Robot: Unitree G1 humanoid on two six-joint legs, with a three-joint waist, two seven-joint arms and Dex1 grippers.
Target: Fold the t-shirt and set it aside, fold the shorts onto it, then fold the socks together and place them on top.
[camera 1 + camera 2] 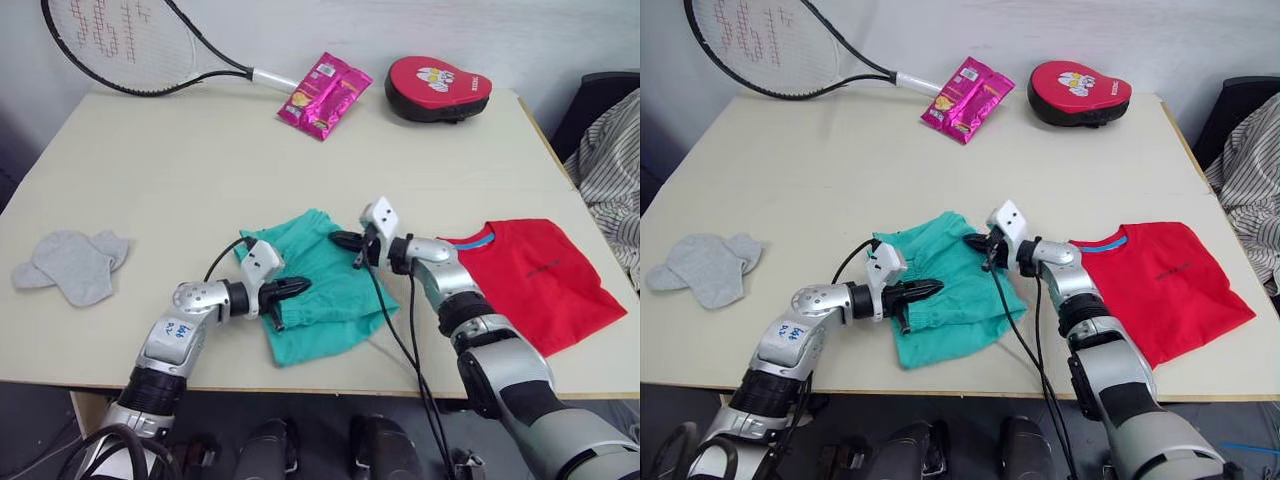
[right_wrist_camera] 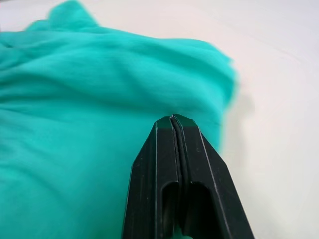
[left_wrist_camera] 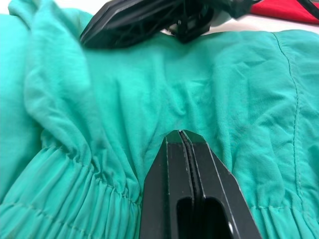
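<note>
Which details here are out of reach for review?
- Cloth between the shut left gripper tips: the fingers hide it, left wrist view.
- Likewise the shorts behind the right gripper, right wrist view.
- T-shirt chest print: too small, head views.
- Socks: overlap hides their shapes.

I am looking down on a pale beige desk [image 1: 200, 160] that is taking up most of the frame, under soft, even light. A plain white wall [image 1: 560, 35] is running along the top of the frame. At the far right edge a dark chair [image 1: 600, 100] is standing, with striped cloth [image 1: 615, 180] hanging over it. Dark floor is showing below the desk's near edge.
</note>
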